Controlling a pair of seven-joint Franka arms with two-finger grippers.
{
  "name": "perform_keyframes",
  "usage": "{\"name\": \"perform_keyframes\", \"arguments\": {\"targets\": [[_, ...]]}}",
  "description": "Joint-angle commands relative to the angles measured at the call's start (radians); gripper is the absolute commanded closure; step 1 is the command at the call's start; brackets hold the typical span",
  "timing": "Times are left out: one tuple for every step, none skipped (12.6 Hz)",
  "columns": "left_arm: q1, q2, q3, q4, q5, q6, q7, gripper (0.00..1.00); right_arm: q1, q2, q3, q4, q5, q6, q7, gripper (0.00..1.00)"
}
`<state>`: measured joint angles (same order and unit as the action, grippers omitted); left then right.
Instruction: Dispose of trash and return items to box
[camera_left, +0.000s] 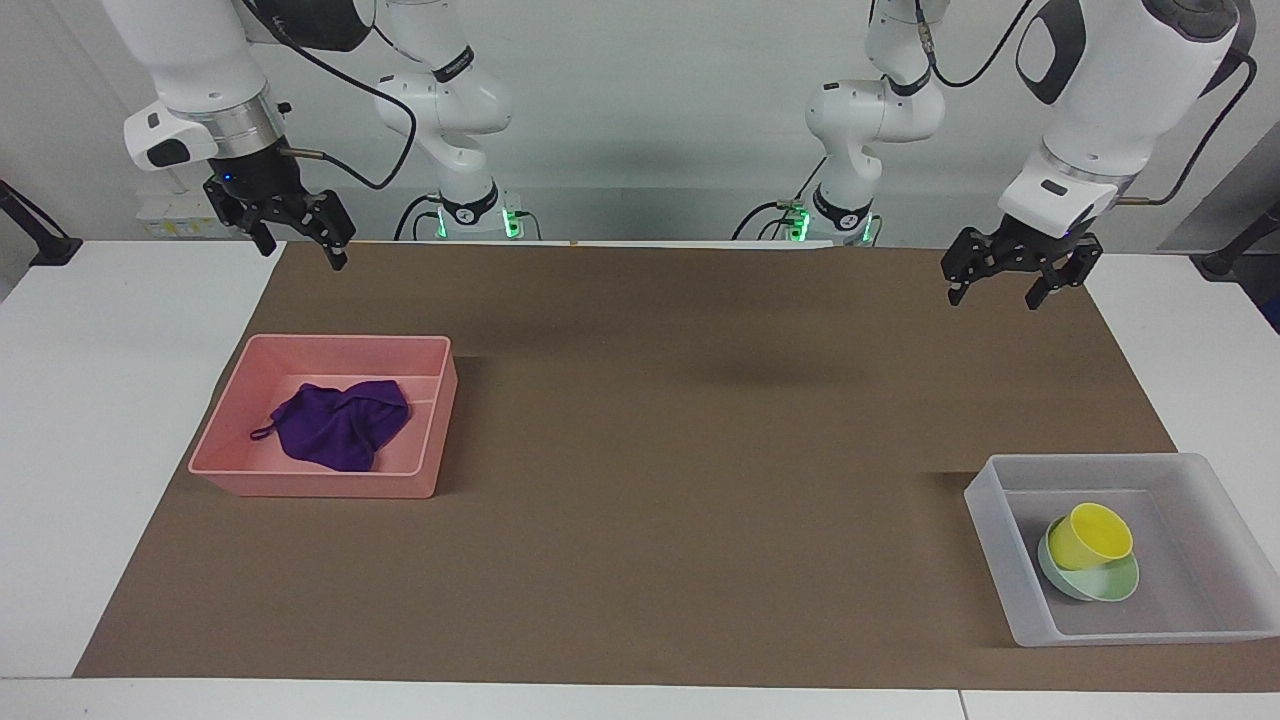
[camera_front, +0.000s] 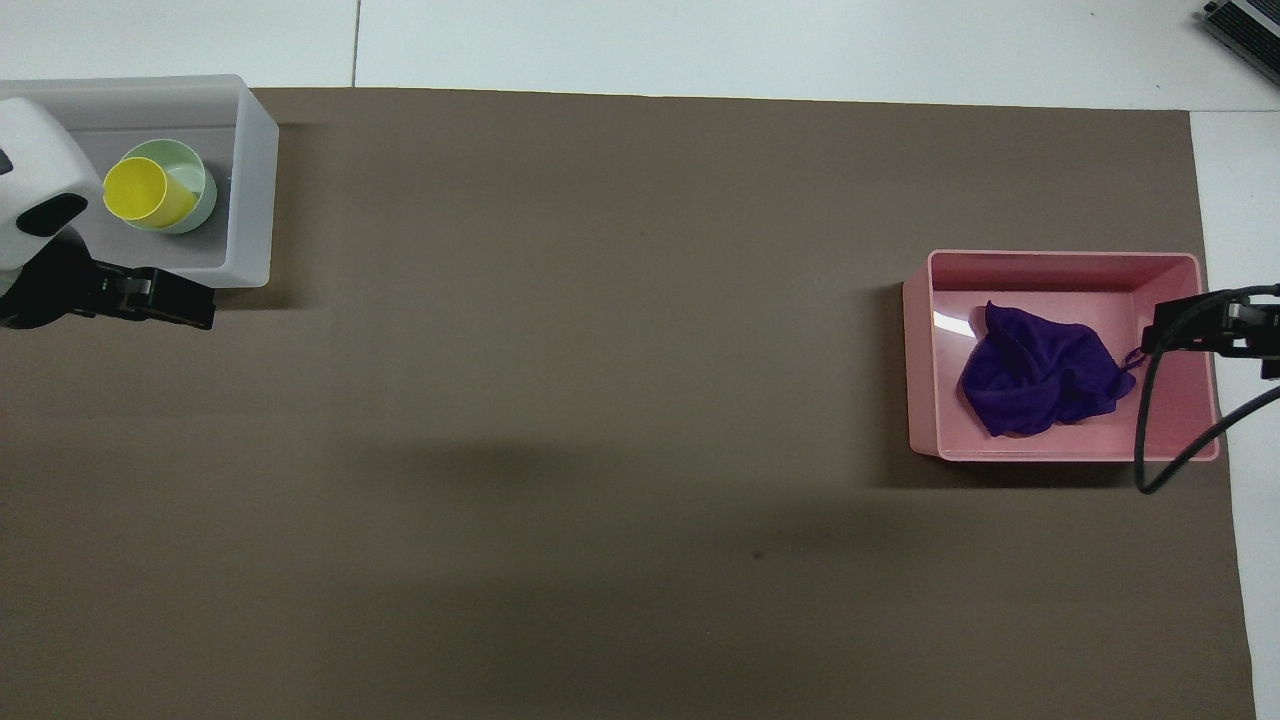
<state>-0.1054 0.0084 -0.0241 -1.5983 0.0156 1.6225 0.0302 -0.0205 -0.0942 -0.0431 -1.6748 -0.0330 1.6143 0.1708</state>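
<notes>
Up at the right arm's end, the right gripper (camera_left: 300, 240) hangs spread and empty over the pink tray's outer side; below it the purple rag (camera_left: 338, 424) lies crumpled inside the pink tray (camera_left: 310, 482). Toward the left arm's end, the left gripper (camera_left: 995, 287) hovers spread wide, holding nothing, while the yellow cup (camera_left: 1090, 535) leans in the green bowl (camera_left: 1105, 583) inside the translucent box (camera_left: 990, 540)

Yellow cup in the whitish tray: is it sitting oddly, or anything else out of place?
The yellow cup lies tilted in the mint-green bowl inside the whitish tray, not upright. The purple rag lies crumpled in the pink tray. Nothing spilled or damaged.
</notes>
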Motion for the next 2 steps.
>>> {"name": "perform_keyframes", "arguments": {"targets": [[-0.013, -0.018, 0.016, -0.011, -0.014, -0.026, 0.014, 0.00, -0.012, -0.012, 0.005, -0.008, 0.018, -0.011, -0.028, 0.00], [-0.013, -0.025, 0.016, -0.025, -0.014, -0.024, 0.017, 0.00, -0.012, -0.012, 0.005, -0.008, 0.018, -0.011, -0.028, 0.00]]}}
